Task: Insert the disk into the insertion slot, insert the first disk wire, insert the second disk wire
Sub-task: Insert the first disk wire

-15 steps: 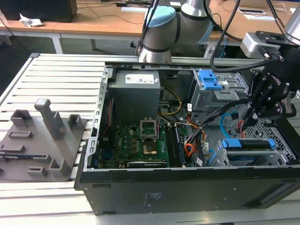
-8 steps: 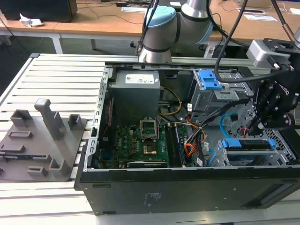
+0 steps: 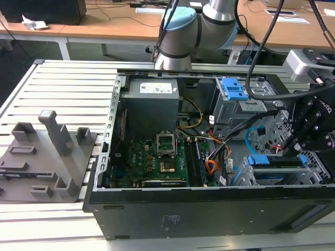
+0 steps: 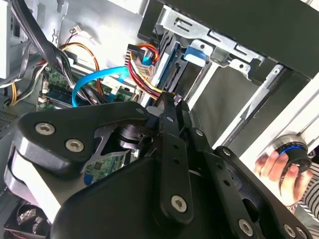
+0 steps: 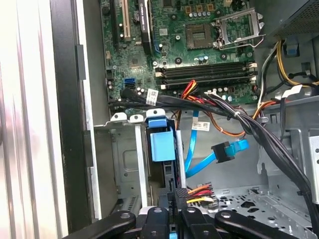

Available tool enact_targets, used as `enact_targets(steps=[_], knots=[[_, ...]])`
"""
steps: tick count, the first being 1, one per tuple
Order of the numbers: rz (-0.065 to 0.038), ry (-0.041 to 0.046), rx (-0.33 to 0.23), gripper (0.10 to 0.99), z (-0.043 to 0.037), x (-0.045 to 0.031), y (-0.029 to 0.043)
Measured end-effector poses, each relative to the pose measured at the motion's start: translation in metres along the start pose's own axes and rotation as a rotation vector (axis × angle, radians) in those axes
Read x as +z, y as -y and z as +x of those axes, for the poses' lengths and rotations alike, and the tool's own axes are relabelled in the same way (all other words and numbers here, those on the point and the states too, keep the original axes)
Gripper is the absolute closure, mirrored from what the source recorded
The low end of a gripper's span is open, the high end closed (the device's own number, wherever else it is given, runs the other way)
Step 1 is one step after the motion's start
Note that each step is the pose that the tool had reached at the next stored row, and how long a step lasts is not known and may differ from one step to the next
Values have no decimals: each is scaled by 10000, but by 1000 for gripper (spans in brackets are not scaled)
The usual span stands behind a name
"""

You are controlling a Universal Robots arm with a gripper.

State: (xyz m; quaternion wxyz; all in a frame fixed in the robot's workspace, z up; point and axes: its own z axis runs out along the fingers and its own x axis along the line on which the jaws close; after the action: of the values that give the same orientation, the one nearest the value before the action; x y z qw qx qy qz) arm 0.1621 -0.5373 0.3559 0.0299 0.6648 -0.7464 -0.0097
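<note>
Exterior view: high above the open computer case (image 3: pixel 183 214), taking it whole.
My wrist views: close inside it, both sharing the blue cable (image 5: pixel 192 149).

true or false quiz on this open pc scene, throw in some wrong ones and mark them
1. The disk sits in the low drive cage. True.
2. The light-blue cable has its dark plug pushed into the disk. False: the plug hangs apart from it.
3. The gripper is over the grey fixture. False: it is by the disk, on the exterior view's right.
4. A hand shows in the second wrist view. True.
5. The computer case is closed. False: it is open, with the motherboard in sight.
</note>
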Motion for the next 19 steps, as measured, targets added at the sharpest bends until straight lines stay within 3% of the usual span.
enact_targets(steps=[7,11,19], knots=[[1,-6,-97,922,-11,53,22],[30,-40,-1011,922,-46,72,24],[29,-22,-1021,922,-73,105,51]])
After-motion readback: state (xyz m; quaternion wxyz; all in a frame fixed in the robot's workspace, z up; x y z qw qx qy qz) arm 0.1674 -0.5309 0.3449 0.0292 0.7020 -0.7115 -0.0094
